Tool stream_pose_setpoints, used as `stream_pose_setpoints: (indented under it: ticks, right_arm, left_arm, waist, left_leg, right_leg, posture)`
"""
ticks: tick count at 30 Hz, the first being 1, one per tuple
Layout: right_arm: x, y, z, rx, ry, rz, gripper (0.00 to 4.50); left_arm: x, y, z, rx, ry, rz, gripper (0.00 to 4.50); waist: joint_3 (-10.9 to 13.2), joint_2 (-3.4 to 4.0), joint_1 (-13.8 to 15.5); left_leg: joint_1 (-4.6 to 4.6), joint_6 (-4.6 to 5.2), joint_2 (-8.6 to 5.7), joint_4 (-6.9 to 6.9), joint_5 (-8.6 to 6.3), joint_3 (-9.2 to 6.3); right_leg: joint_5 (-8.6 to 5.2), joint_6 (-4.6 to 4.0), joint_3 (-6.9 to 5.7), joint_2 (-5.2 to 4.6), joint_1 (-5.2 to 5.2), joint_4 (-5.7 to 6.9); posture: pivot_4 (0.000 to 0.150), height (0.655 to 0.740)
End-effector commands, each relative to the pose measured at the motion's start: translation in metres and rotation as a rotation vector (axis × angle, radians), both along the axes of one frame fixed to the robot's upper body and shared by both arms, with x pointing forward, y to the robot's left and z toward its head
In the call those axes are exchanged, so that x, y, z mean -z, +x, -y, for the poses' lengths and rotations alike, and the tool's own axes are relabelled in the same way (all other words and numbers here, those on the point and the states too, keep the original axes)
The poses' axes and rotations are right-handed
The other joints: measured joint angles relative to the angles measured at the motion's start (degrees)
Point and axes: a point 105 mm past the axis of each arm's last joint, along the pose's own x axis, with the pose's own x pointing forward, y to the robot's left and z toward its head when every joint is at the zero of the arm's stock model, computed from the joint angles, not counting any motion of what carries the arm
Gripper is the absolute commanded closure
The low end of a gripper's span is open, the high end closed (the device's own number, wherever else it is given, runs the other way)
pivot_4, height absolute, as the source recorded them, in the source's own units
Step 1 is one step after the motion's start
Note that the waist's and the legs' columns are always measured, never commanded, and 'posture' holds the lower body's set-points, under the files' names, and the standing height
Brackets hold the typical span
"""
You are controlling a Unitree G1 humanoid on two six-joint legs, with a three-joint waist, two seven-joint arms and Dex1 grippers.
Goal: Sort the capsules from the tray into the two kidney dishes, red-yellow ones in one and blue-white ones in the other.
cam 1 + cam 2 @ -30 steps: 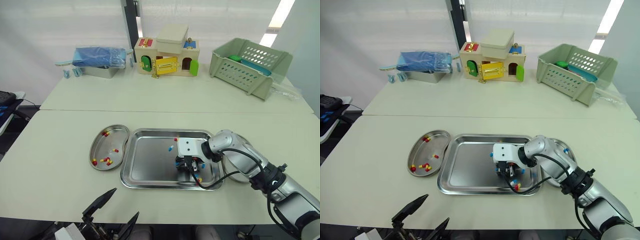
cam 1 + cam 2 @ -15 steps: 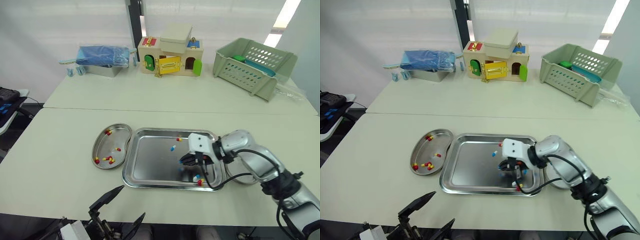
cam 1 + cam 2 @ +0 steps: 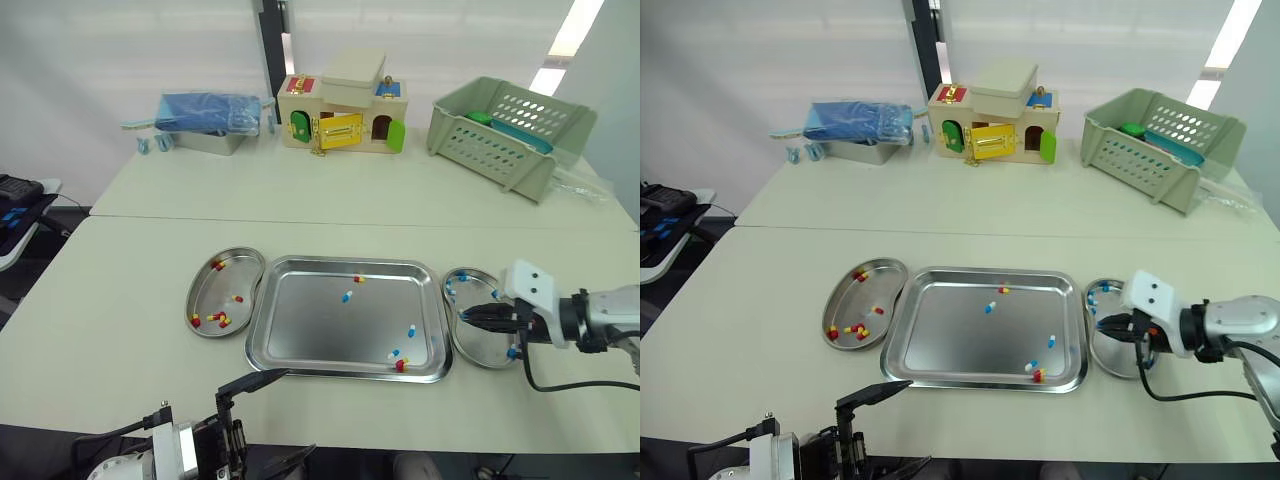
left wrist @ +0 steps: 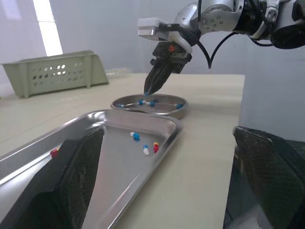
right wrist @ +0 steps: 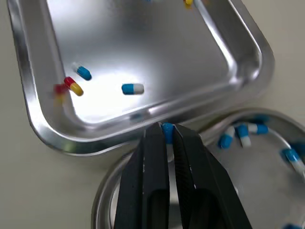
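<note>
Right gripper (image 3: 468, 316) shifted off tray (image 3: 300, 335) to above right kidney dish (image 3: 480, 346), fingers clamped on blue-white capsule (image 5: 167, 128). Other capsules sit in tray; left fingers (image 4: 71, 186) spread wide over desk (image 3: 120, 290).

Shiny rectangular steel tray (image 3: 300, 340) lying flat, with five loose pills inside. Blue-white capsules (image 3: 345, 296): one mid-tray, two near right wall. Red-yellow capsules (image 3: 358, 279): one by far rim, one in near right corner.

Left kidney dish (image 3: 210, 295), steel, just beside tray; several red-yellow inside.

Right kidney dish (image 3: 478, 345), steel, just beside tray; several blue-white inside.

Pinched blue-white capsule (image 5: 167, 127) between tips of right gripper (image 5: 166, 130), over right dish's tray-side rim.
</note>
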Motion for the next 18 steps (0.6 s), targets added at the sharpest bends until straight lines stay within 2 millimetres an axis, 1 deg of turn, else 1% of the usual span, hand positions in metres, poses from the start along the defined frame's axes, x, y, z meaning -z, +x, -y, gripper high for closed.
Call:
stream_pose_setpoints:
  ticks: [1, 3, 7, 13, 18]
  right_arm:
    - [-0.008, -0.003, 0.019, 0.063, -0.041, 0.051, 4.49]
    - [-0.005, -0.005, 0.022, 0.072, -0.041, 0.045, 4.49]
    - [-0.002, -0.004, 0.020, 0.066, -0.044, 0.043, 4.49]
    - [0.003, -0.003, 0.022, 0.063, -0.057, 0.032, 4.49]
    - [0.005, -0.001, 0.023, 0.052, -0.062, 0.031, 4.49]
  left_arm:
    - [-0.001, 0.000, -0.003, 0.015, -0.015, 0.002, 0.00]
    - [0.000, 0.000, -0.003, 0.018, -0.019, 0.002, 0.00]
    - [0.001, 0.001, -0.001, 0.014, -0.028, 0.000, 0.00]
    - [-0.003, 0.004, 0.005, -0.002, -0.041, -0.001, 0.00]
    - [-0.002, 0.004, 0.002, -0.021, -0.038, -0.009, 0.00]
  waist:
    - [-0.01, 0.01, -0.14]
    - [-0.01, 0.01, -0.12]
    - [-0.01, 0.01, -0.10]
    - [0.00, -0.01, 0.04]
    - [0.00, -0.01, 0.04]
  left_leg:
    - [0.08, 0.00, 0.00, 0.00, 0.00, 0.03]
    - [0.17, 0.00, 0.00, 0.00, 0.00, 0.02]
    - [0.24, 0.00, 0.00, 0.00, 0.00, 0.03]
    - [0.23, 0.00, 0.00, 0.00, 0.00, 0.01]
    - [0.24, 0.00, 0.00, 0.00, 0.00, 0.01]
  right_leg:
    - [0.00, 0.00, 0.04, 0.00, 0.07, 0.00]
    - [0.00, 0.00, 0.02, 0.00, 0.18, -0.02]
    - [0.00, 0.00, 0.03, 0.00, 0.24, -0.02]
    - [0.00, 0.00, 0.02, 0.00, 0.27, -0.04]
    - [0.00, 0.00, 0.01, 0.00, 0.28, -0.05]
  posture:
    - [0.150, 0.7400]
    - [0.150, 0.7400]
    - [0.150, 0.7400]
    - [0.150, 0.7400]
    - [0.150, 0.7400]
